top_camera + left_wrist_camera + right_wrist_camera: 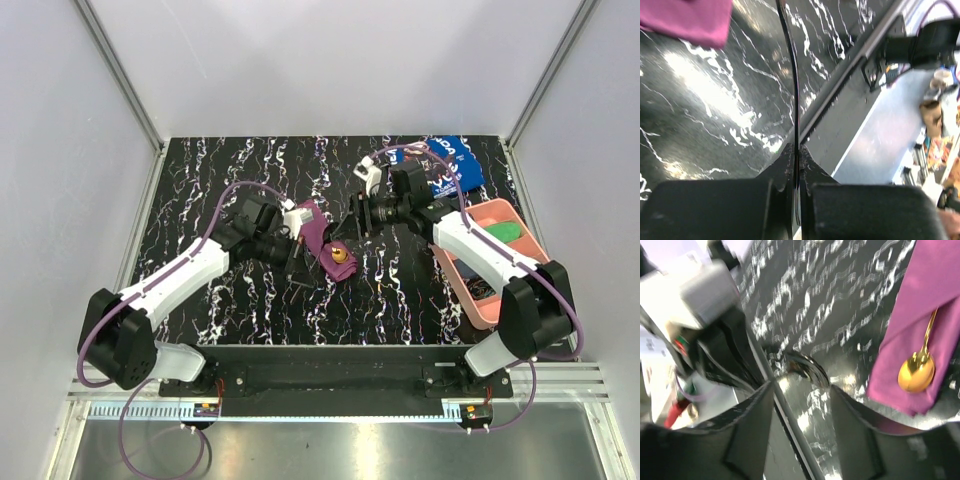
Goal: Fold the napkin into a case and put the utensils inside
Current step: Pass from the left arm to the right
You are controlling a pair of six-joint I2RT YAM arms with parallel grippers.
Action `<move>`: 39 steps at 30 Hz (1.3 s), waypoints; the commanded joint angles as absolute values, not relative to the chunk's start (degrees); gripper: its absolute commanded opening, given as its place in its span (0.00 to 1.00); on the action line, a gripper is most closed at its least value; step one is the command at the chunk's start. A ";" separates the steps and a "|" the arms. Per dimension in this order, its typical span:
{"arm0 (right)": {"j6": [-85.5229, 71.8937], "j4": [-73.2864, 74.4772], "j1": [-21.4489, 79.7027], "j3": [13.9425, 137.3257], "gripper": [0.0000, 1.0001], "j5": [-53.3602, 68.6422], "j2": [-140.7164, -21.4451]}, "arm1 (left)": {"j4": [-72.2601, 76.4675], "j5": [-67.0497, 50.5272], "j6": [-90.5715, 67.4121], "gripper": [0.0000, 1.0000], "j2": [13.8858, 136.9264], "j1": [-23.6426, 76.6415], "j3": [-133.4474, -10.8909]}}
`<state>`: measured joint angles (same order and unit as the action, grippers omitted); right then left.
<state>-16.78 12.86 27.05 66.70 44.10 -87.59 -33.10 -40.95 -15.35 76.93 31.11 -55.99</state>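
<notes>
The left arm reaches from its base toward the middle of the table, its wrist bent so that the left gripper points down toward the near edge. In the left wrist view its fingers are pressed together, and a thin dark line runs up from between them (what it is cannot be told). A corner of the napkin shows at the top left of that view.

The right arm rises along the pink tray, then turns left at the elbow, so the right gripper points toward the left arm. Its fingers stand spread apart above the marbled surface.

The napkin lies folded in the middle of the table, between the two grippers and just beside both. The spoon lies on it, the round bowl on the cloth near its lower end and the thin handle running up along a fold. In the top view the spoon is near the right gripper.
</notes>
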 commanded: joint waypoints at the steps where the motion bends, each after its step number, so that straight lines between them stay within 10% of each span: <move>1: -5.89 21.27 26.90 68.47 0.53 50.00 -87.98 | -36.03 -46.49 -11.16 0.00 74.53 31.38 -56.16; 14: -2.46 20.04 26.98 69.52 0.43 53.26 -91.40 | -36.74 -49.13 -10.63 0.00 74.18 32.17 -53.79; 21: -3.16 19.60 26.89 70.75 0.15 55.72 -93.08 | -36.74 -50.45 -10.11 0.00 74.44 32.26 -53.52; 29: -3.34 18.20 26.89 70.22 0.33 54.76 -92.81 | -37.97 -51.86 -8.70 0.00 75.23 32.26 -52.82; 39: -3.08 18.54 26.89 71.10 0.23 54.93 -94.31 | -38.67 -52.64 -8.26 0.00 75.59 32.26 -52.21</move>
